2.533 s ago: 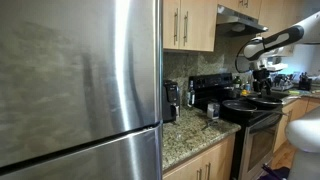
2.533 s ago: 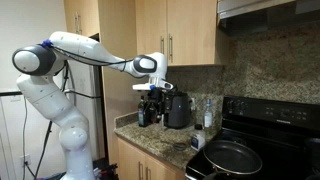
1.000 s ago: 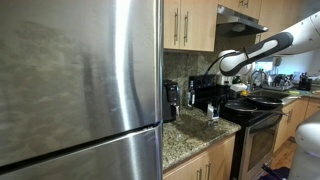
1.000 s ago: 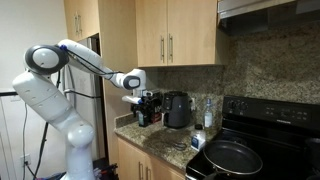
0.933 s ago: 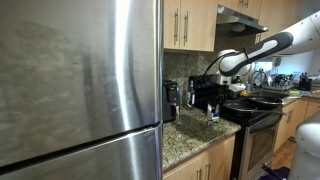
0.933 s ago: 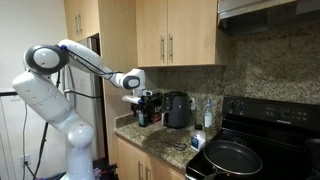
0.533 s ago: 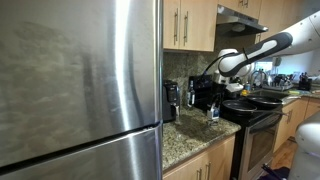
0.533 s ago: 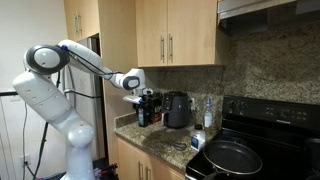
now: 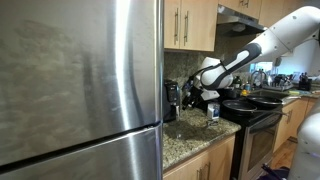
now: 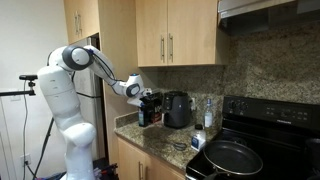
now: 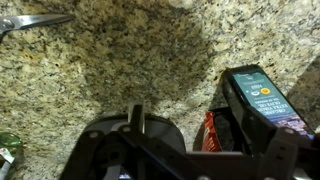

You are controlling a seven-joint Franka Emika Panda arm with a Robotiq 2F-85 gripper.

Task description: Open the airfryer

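The airfryer (image 9: pixel 171 100) is a small upright black box with a grey-silver front. It stands on the granite counter next to the steel fridge. My gripper (image 9: pixel 194 95) hangs just beside it, low over the counter. In an exterior view the gripper (image 10: pixel 149 107) merges with dark things behind it, so I cannot see the jaws, but the airfryer shows clearly there. The wrist view looks down on granite, with dark round and boxy shapes along its lower edge. The fingers are not distinct, and no contact with the airfryer shows.
The rounded black airfryer (image 10: pixel 178 110) stands right of the gripper. A small bottle (image 10: pixel 208 112) is near the black range (image 10: pixel 265 140), which carries pans (image 10: pixel 232 156). The fridge (image 9: pixel 80 90) bounds one counter end. The wrist view shows a black box with a blue label (image 11: pixel 258 98) and a metal tool (image 11: pixel 30 21).
The arm has swung along the counter toward the fridge and lowered. The gripper now sits closer to the airfryer than half a second ago.
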